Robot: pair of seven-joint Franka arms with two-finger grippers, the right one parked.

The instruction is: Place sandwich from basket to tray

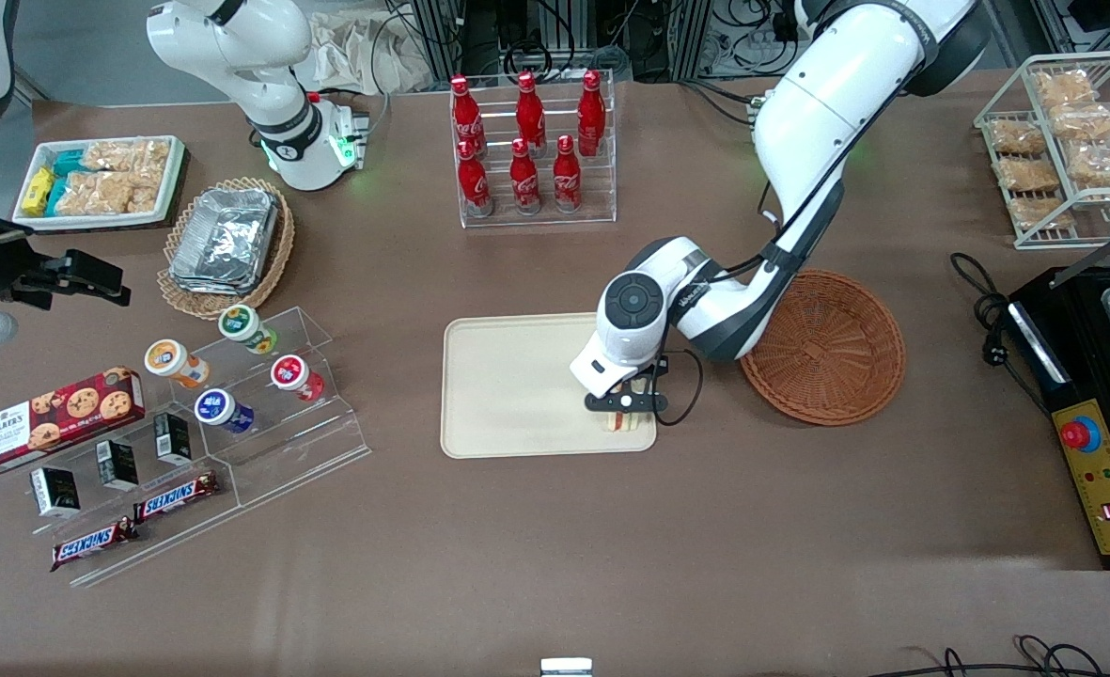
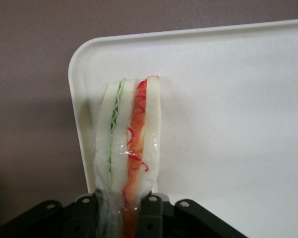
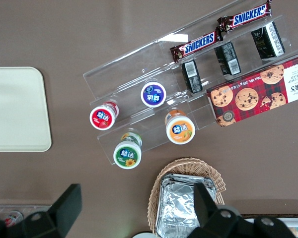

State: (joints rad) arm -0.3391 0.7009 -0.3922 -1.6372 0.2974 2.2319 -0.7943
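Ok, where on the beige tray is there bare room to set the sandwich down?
The left gripper holds the triangular white-bread sandwich over the corner of the cream-beige plastic tray nearest the reddish-brown wicker basket. The tray's whole surface toward the parked arm's end is bare. It is tightest at that corner, close to the rim.

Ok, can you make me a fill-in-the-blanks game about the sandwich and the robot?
1. The gripper is shut on the ____.
2. The sandwich is over a corner of the ____.
3. The basket beside the tray has ____ sandwiches in it.
4. The sandwich filling has a green layer and a ____ layer.

Missing words: sandwich; tray; no; red
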